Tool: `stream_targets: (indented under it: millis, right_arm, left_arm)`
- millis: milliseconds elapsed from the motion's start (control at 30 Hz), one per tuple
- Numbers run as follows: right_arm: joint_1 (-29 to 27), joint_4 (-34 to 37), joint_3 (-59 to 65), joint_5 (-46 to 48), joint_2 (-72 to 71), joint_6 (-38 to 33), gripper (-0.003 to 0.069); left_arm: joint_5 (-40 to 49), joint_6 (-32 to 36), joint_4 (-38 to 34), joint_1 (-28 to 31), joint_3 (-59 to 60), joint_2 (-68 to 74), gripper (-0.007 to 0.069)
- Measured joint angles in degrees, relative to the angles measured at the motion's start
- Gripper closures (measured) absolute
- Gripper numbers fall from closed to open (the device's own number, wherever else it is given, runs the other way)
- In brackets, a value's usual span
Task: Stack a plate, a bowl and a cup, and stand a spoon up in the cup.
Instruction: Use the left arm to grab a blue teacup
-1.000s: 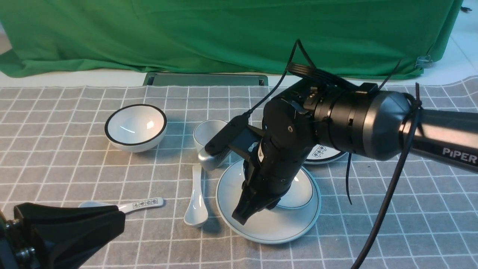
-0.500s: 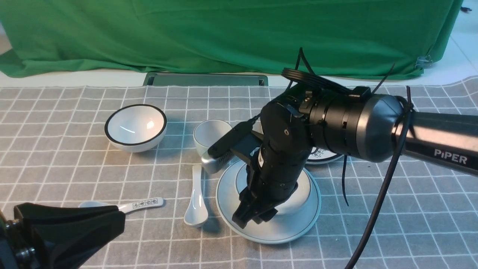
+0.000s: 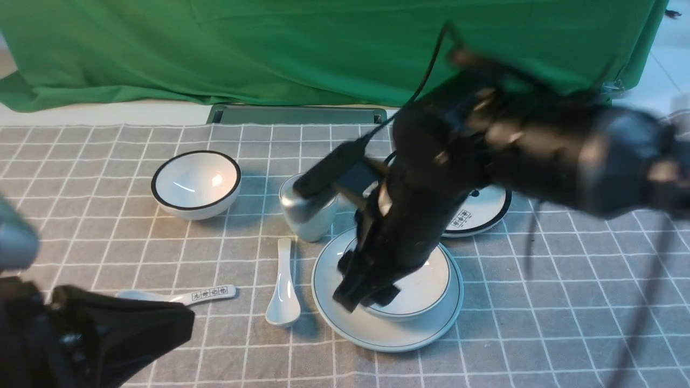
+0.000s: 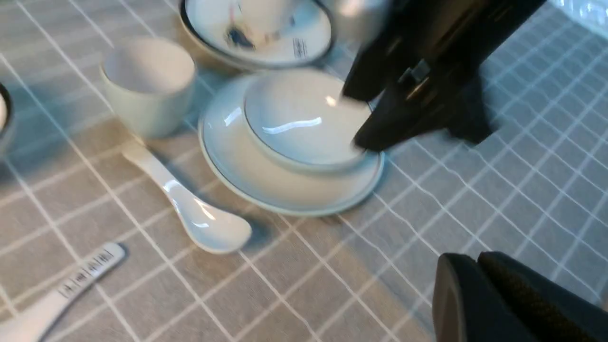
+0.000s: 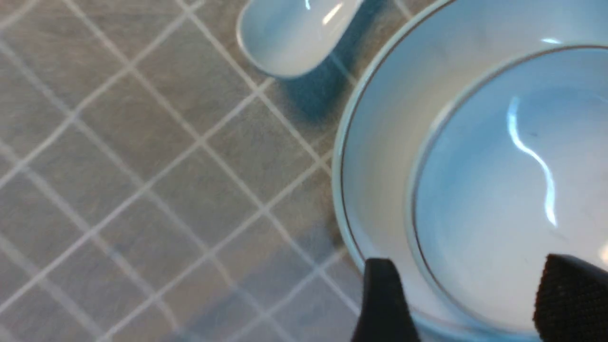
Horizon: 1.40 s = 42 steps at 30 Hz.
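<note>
We see bright, even light from above: a soft shadow lies beside the spoon [image 3: 284, 288], and white glare streaks the bowl [image 5: 498, 190]. The right arm [image 3: 539, 145] smears into blur in our front view, and both wrist views look soft throughout.

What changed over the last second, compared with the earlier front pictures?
The right tool opened and let go of the bowl, which now rests on the plate. The tool is lifting away, blurred with motion. The left arm shifted slightly. The cup, the plain spoon and the black-rimmed bowl stayed where they were.
</note>
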Motion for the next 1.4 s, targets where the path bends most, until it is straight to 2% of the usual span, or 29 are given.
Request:
stream_targets:
  millis: [67, 200, 233, 267, 367, 400, 433, 467, 567, 667, 767, 867, 1033, 1100, 1267, 1367, 1400]
  right_arm:
    - [0.0, 0.0, 1.0, 2.5, -4.0, 0.0, 0.0253]
    - [0.0, -0.4, 7.1, 4.4, -14.2, -0.1, 0.044]
    - [0.0, -0.5, 7.9, 4.4, -15.2, -0.1, 0.045]
    - [0.0, -0.6, 11.1, 4.5, -19.5, -0.1, 0.054]
    - [0.0, -0.6, 15.8, 4.2, -25.8, 0.2, 0.0613]
    - [0.0, -0.6, 18.6, 3.7, -29.7, 0.7, 0.0632]
    - [0.0, -0.6, 20.4, 3.4, -32.4, 1.1, 0.0638]
    - [0.0, -0.6, 20.7, 3.3, -32.8, 1.2, 0.0638]
    - [0.0, -0.6, 24.6, 3.1, -38.8, 1.6, 0.0638]
    - [0.0, -0.6, 27.1, 3.0, -42.5, 2.1, 0.0638]
    - [0.0, -0.6, 29.9, 3.0, -46.4, 3.2, 0.0638]
    - [0.0, -0.6, 32.3, 3.1, -48.9, 4.4, 0.0638]
    - [0.0, -0.6, 33.6, 3.4, -50.0, 5.8, 0.0638]
    - [0.0, -0.6, 33.6, 3.4, -50.1, 6.0, 0.0638]
    - [0.0, -0.6, 33.6, 3.4, -50.1, 6.0, 0.0638]
    - [0.0, -0.6, 33.6, 3.4, -50.1, 6.3, 0.0638]
    - [0.0, -0.6, 33.6, 3.4, -50.1, 6.8, 0.0638]
  left_arm:
    - [1.9, 0.0, 0.1, 0.0, -3.1, 4.3, 0.0608]
    - [4.0, 0.0, 1.0, -1.4, -9.7, 15.8, 0.0608]
    - [4.0, 0.0, 1.4, -1.8, -10.4, 17.1, 0.0608]
    - [3.9, -0.4, 3.9, -4.1, -13.2, 21.8, 0.0608]
    - [3.9, -3.3, 10.8, -9.8, -19.5, 30.2, 0.0608]
    - [4.2, -6.5, 16.8, -12.8, -23.8, 35.6, 0.0608]
    - [4.6, -8.7, 21.6, -15.0, -27.8, 39.8, 0.0608]
    - [4.8, -9.0, 22.4, -15.6, -29.1, 40.5, 0.0608]
    - [7.3, -11.9, 31.4, -18.2, -39.3, 51.3, 0.0604]
    - [9.5, -12.0, 33.9, -18.4, -46.8, 57.9, 0.0585]
    - [11.3, -11.8, 38.4, -18.4, -54.9, 65.6, 0.051]
    - [11.0, -11.4, 42.5, -18.4, -59.0, 69.2, 0.0404]
    - [8.6, -9.6, 43.2, -18.4, -60.1, 73.2, 0.0278]
    - [8.0, -8.7, 43.2, -18.4, -60.1, 74.9, 0.0253]
    - [4.7, -7.2, 43.7, -18.4, -60.1, 78.0, 0.0251]
    - [3.6, -6.8, 43.9, -18.4, -60.2, 79.4, 0.0308]
    - [3.9, -6.5, 43.9, -18.4, -60.2, 79.9, 0.0351]
